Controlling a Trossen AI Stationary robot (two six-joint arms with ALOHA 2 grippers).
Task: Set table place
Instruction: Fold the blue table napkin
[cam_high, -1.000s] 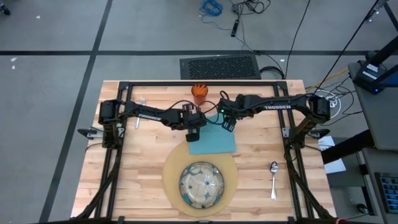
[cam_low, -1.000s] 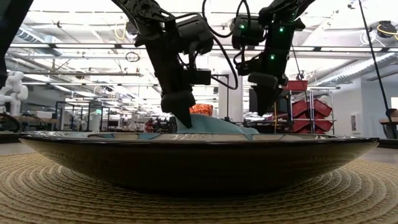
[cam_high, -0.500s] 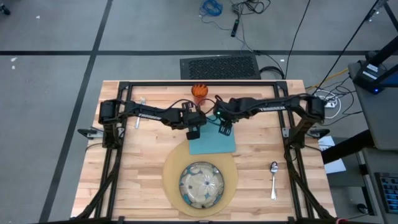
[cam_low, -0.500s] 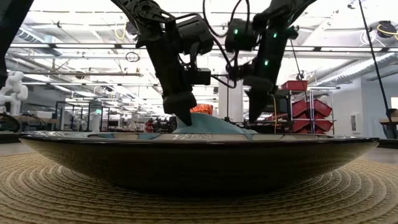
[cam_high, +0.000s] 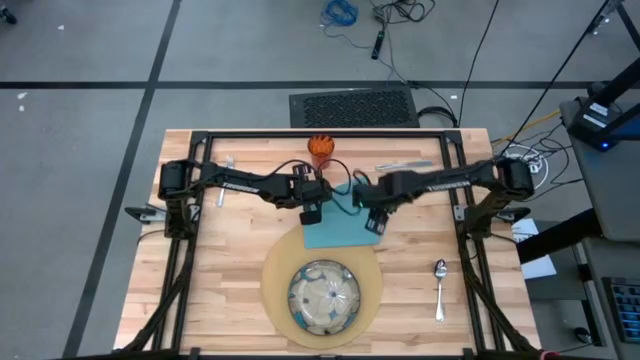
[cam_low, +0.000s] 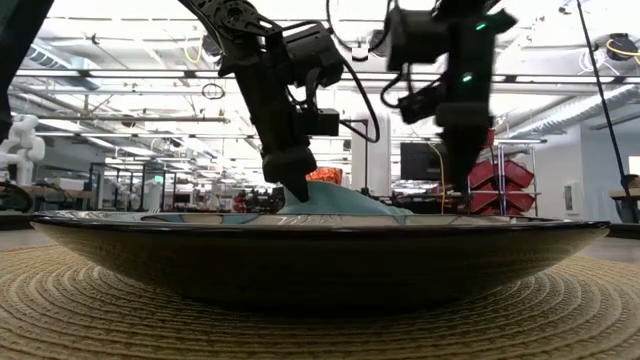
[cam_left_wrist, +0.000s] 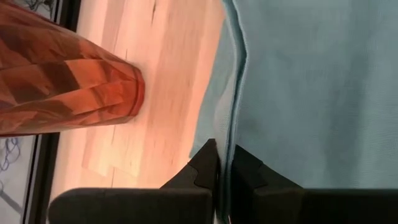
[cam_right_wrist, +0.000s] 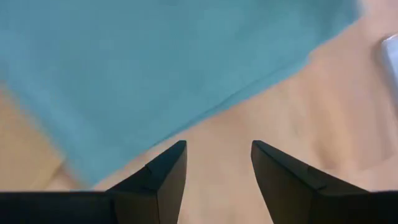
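Two grippers at centre frame | left gripper (cam_left_wrist: 222, 163) pinches teal cloth napkin (cam_high: 340, 226) edge to reposition it | right gripper (cam_right_wrist: 217, 165) hovers spread, empty, over napkin's right side.

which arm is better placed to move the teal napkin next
Left, probably. The left gripper is already shut on the napkin edge, beside the orange cup. The right gripper is open over the napkin's other side, holding nothing.
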